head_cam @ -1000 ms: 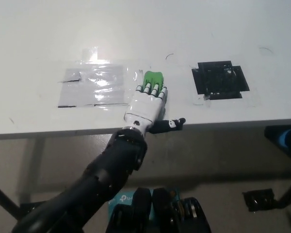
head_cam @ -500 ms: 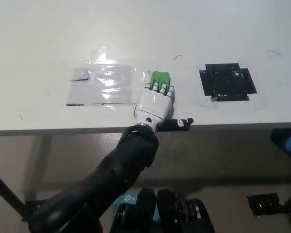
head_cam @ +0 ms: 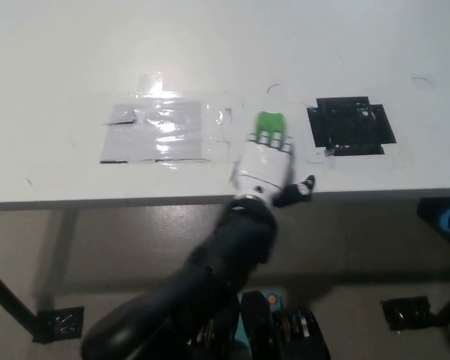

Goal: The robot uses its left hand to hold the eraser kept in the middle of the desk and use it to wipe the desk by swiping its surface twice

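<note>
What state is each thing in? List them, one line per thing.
left hand: open on the green eraser, palm down on the desk.
green eraser: pressed flat to the desk under the fingers, far end showing.
white desk: bare surface with faint pen marks.
clear plastic sheet: lying flat, taped down, glaring.
black taped square: stuck flat, untouched.
right hand: not in view.

No legible text, label, brand or number on anything in view.
</note>
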You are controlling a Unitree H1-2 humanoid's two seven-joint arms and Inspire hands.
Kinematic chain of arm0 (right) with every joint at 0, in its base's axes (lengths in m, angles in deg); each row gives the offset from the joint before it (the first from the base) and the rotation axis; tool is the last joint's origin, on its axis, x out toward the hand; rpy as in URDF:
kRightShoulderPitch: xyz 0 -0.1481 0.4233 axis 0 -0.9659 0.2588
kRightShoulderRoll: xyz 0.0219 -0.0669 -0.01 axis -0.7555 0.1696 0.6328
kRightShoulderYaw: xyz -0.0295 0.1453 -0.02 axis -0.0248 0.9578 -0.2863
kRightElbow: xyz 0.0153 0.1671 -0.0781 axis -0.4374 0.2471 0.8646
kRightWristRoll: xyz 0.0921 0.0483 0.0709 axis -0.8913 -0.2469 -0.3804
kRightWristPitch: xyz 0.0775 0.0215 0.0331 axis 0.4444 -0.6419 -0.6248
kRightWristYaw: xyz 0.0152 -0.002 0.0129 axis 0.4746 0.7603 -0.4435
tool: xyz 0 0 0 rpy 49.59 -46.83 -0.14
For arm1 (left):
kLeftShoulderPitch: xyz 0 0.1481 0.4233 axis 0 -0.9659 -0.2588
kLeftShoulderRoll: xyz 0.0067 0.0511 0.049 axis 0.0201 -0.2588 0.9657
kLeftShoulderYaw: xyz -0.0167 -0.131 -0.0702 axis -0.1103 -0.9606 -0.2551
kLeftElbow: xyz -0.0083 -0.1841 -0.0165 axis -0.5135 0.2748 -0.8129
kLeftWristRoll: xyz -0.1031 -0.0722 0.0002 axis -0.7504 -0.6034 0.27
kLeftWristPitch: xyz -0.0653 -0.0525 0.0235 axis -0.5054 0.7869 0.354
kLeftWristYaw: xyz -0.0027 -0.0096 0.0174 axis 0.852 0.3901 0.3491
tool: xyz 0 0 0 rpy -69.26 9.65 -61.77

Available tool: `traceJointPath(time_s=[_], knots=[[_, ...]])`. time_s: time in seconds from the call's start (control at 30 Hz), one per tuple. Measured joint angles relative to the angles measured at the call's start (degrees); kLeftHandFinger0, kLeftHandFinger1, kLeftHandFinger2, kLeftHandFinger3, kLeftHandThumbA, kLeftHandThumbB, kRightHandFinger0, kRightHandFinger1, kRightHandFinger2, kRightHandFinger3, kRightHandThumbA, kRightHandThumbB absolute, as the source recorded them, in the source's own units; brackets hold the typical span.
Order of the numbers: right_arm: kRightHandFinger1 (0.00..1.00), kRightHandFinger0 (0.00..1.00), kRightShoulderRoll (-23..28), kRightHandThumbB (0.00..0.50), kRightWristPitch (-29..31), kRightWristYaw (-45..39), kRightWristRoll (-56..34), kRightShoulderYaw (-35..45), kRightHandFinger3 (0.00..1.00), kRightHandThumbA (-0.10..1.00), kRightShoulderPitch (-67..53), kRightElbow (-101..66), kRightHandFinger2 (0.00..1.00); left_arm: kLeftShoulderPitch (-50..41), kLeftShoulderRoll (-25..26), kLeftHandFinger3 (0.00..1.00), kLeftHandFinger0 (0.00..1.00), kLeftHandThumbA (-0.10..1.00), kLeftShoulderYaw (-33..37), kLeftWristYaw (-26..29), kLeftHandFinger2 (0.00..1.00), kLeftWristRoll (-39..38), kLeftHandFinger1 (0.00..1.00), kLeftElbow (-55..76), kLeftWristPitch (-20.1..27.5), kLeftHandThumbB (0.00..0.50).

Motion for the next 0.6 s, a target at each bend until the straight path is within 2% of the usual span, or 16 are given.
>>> traceJointPath(time_s=[0.1, 0.13, 0.23, 0.3, 0.6], knots=[[1.0, 1.0, 0.0, 0.0, 0.0, 0.3, 0.1, 0.0, 1.0, 1.0, 0.3, 0.0, 1.0, -0.1, -2.8, 1.0, 1.0, 1.0, -0.2, 0.0, 1.0, 0.0, 1.0, 0.1, 0.1, 0.402], [1.0, 1.0, 0.0, 0.0, 0.0, 0.4, 0.1, 0.0, 1.0, 1.0, 0.3, 0.0, 1.0, -0.2, -3.4, 1.0, 1.0, 1.0, -0.2, 0.0, 1.0, 0.0, 1.0, 0.1, 0.1, 0.417], [1.0, 1.0, 0.0, 0.017, 0.0, 0.8, 0.3, 0.0, 1.0, 1.0, 0.3, 0.0, 1.0, -0.3, -3.7, 1.0, 1.0, 1.0, -0.2, 0.0, 1.0, 0.0, 1.0, 0.0, 0.2, 0.402], [1.0, 1.0, -0.1, 0.008, 0.0, 1.0, 0.5, -0.1, 1.0, 1.0, 0.4, 0.0, 1.0, -0.3, -3.7, 1.0, 1.0, 1.0, -0.1, 0.0, 1.0, 0.0, 1.0, 0.0, 0.3, 0.387], [1.0, 1.0, -0.1, 0.011, 0.0, 1.9, 1.2, -0.1, 1.0, 1.0, 0.8, 0.1, 1.0, -0.1, -3.7, 1.0, 1.0, 1.0, 0.4, 0.0, 1.0, 0.6, 1.0, -0.1, 0.3, 0.444]])
